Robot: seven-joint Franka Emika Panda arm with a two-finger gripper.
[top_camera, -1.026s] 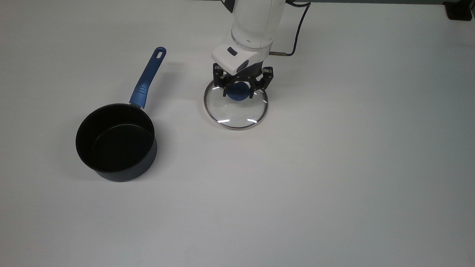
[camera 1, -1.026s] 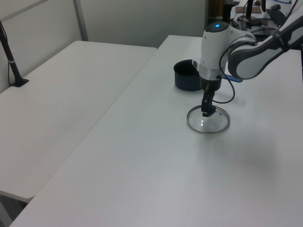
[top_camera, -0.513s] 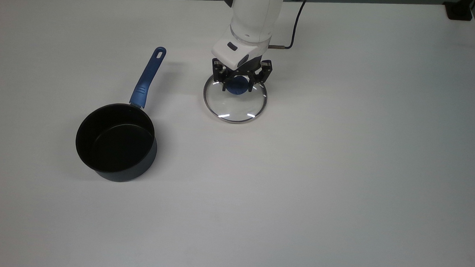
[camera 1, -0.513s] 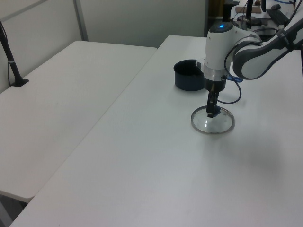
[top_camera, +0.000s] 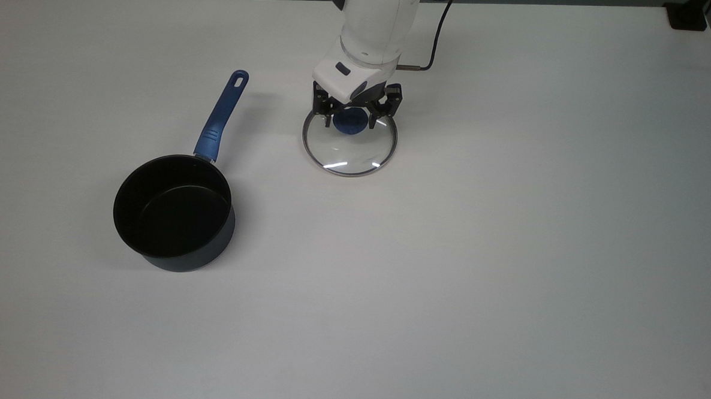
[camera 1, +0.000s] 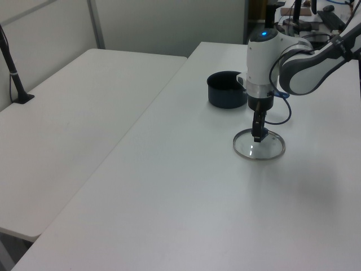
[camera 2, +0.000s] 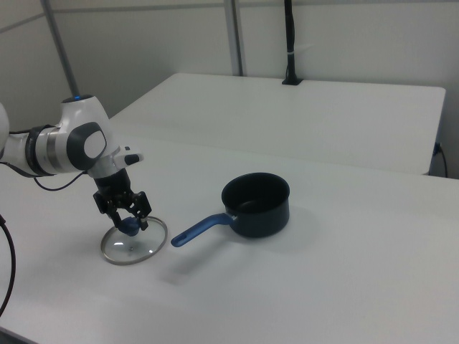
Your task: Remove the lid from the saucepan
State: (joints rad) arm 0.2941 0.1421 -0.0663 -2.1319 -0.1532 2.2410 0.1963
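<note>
The saucepan (top_camera: 175, 215) stands uncovered on the top view's left, black inside, with its blue handle (top_camera: 221, 115) pointing to the far side. The clear glass lid (top_camera: 349, 154) is apart from it, toward the top view's middle, on the table surface. My gripper (top_camera: 350, 120) points straight down over the lid, its fingers opening around the blue knob (top_camera: 349, 126). In the left view the gripper (camera 1: 258, 134) is over the lid (camera 1: 259, 149) in front of the saucepan (camera 1: 225, 90). In the right view the lid (camera 2: 133, 247) lies under the gripper (camera 2: 128, 218), left of the saucepan (camera 2: 256, 204).
The white table (top_camera: 510, 230) is wide and bare around both things. A dark cable (top_camera: 434, 41) trails behind the arm. A second white table (camera 1: 73, 130) adjoins it, with a black post (camera 1: 11, 68) clamped at its far edge.
The gripper has moved with the lid toward the top view's far side and a little left; in the left view both have drifted right. The saucepan has not moved.
</note>
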